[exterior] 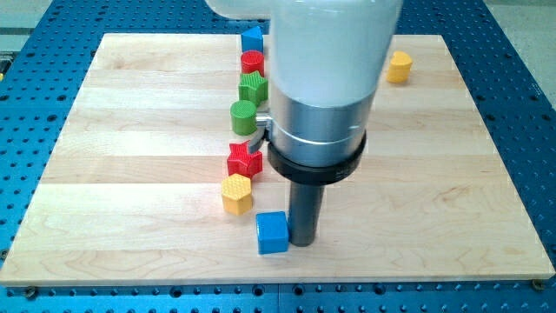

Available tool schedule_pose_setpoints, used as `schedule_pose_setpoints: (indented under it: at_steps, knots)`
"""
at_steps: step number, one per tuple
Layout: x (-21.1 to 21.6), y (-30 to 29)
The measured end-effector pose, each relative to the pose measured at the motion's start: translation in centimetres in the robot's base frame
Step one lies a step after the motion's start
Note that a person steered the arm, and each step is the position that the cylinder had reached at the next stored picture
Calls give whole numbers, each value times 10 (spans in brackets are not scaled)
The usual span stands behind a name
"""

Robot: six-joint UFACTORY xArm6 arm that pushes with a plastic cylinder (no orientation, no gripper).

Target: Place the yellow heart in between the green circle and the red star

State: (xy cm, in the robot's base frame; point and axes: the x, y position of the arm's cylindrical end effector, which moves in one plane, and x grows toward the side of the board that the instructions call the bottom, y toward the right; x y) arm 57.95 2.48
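Note:
My tip (304, 242) rests on the board near the view's bottom centre, touching the right side of a blue cube (272, 232). The green circle (244, 116) lies up and left of the tip. The red star (244, 161) sits just below it, with a small gap between them. A yellow block (236, 193) with angular sides lies right under the red star, close to it. A second yellow block (399, 66) lies alone at the view's top right. The nearer yellow block is not the heart. The tip is right of and below the nearer yellow block.
A column of blocks runs up from the green circle: a green star (253, 87), a red circle (253, 61) and a blue block (252, 37) at the top edge. The arm's wide body (321, 96) hides the board's upper middle.

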Motion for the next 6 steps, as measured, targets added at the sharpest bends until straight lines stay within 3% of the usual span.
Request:
schedule_pose_setpoints:
  at_steps: [3, 4, 5, 6]
  knots:
    - [7, -48]
    - [2, 23]
    - [-27, 97]
    - [-129, 135]
